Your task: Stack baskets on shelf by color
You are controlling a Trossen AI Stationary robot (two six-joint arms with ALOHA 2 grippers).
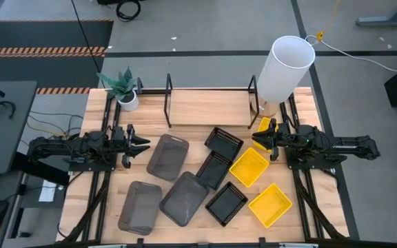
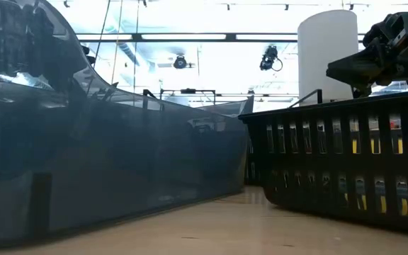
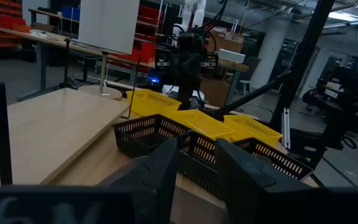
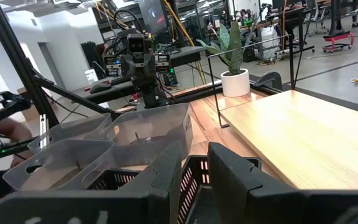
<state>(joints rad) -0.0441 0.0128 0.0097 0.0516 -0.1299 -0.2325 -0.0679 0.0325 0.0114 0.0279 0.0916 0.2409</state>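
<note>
Grey basket (image 2: 105,170) fills the left of the low view; 9 baskets lie loose on the tabletop, shelf (image 1: 209,107) bare. Left gripper (image 1: 142,146) and right gripper (image 1: 259,138) hover unclenched, empty. Risk: tight clustering, so fingers may nudge neighbouring black baskets (image 1: 214,169).

Two dark six-joint arms of black segmented links, one at each side of the table. Left arm's black two-finger gripper (image 1: 143,146): flat, angular, matte fingers (image 3: 160,177) with tapering tips. Right arm's black two-finger gripper (image 1: 257,140): same tapering fingers (image 4: 229,168). Each wrist carries a boxy black camera housing with a round lens, small labels and looped black cables. Faint pale lettering marks the near housing edge.
</note>
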